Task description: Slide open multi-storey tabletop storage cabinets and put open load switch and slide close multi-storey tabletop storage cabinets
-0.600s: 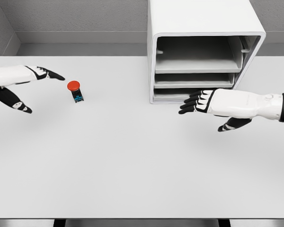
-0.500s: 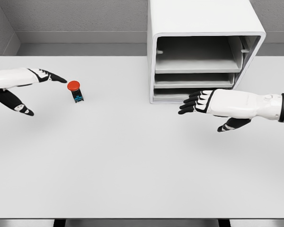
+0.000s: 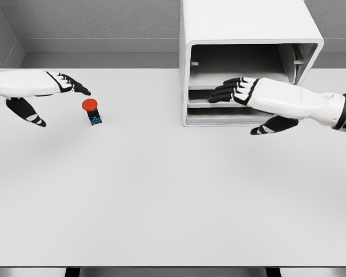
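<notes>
Head view had the switch (image 3: pixel 92 111) on the table (image 3: pixel 161 196), just right of the spread, empty left hand (image 3: pixel 43 92); right hand (image 3: pixel 248 95), fingers extended, hovered before the cabinet (image 3: pixel 245 57).

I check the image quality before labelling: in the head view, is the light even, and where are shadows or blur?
Head view: soft, even light, no glare on the table; everything is sharp. The cabinet is dark inside its shelves; the switch casts only a faint shadow.
</notes>
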`<state>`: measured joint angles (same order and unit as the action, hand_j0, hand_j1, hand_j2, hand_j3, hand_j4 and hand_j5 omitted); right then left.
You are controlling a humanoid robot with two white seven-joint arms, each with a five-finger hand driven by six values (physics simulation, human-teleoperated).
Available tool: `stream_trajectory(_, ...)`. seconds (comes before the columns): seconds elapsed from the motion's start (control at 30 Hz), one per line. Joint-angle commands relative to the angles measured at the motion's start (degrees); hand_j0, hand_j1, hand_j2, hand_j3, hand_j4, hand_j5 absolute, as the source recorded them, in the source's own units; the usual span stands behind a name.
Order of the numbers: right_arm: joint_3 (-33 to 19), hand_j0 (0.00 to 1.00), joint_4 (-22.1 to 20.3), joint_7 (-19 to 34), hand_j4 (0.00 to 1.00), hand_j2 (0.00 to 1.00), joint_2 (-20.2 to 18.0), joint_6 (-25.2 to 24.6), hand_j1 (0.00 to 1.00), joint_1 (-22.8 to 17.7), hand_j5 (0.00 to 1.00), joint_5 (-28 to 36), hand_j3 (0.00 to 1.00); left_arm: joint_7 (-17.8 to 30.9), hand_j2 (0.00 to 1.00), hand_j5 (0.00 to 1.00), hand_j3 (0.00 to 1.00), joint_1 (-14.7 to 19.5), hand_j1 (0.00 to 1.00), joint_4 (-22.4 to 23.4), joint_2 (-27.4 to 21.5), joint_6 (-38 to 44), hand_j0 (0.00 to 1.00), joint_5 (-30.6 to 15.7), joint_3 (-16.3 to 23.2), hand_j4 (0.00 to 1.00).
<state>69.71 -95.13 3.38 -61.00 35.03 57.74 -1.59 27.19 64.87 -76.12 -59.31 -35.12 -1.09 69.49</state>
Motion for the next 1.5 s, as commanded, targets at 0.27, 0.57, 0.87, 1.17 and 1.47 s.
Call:
stream_trajectory(0.27,-0.01,1.00,0.47,2.42,1.00,1.00,1.59,-0.03,1.00,-0.17,1.00,0.18,1.00,1.55,1.00,1.00,1.00,1.67,1.00,14.60,12.11,0.12,1.00,1.35,0.82,1.00)
stream_trajectory(0.57,-0.63,1.00,11.71,1.80,1.00,1.00,6.34,-0.03,1.00,-0.08,1.00,0.80,1.00,1.46,1.00,1.00,1.00,0.70,1.00,19.26,15.36,0.12,1.00,2.58,0.91,1.00)
stream_trajectory(0.87,-1.33,1.00,15.58,2.24,1.00,1.00,8.53,-0.03,1.00,-0.08,1.00,0.71,1.00,1.28,1.00,1.00,1.00,-0.71,1.00,24.36,18.61,0.12,1.00,4.34,0.91,1.00)
stream_trajectory(1.17,-1.33,1.00,23.85,2.51,1.00,1.00,12.31,-0.03,1.00,0.00,1.00,0.00,1.00,1.20,1.00,1.00,1.00,-1.76,1.00,28.93,21.95,0.12,1.00,6.27,0.03,1.00)
stream_trajectory(1.47,-0.81,1.00,25.96,2.51,1.00,1.00,14.33,-0.03,1.00,0.27,1.00,-0.08,1.00,1.11,1.00,1.00,1.00,-1.59,1.00,31.03,23.62,0.12,1.00,6.27,-0.23,1.00)
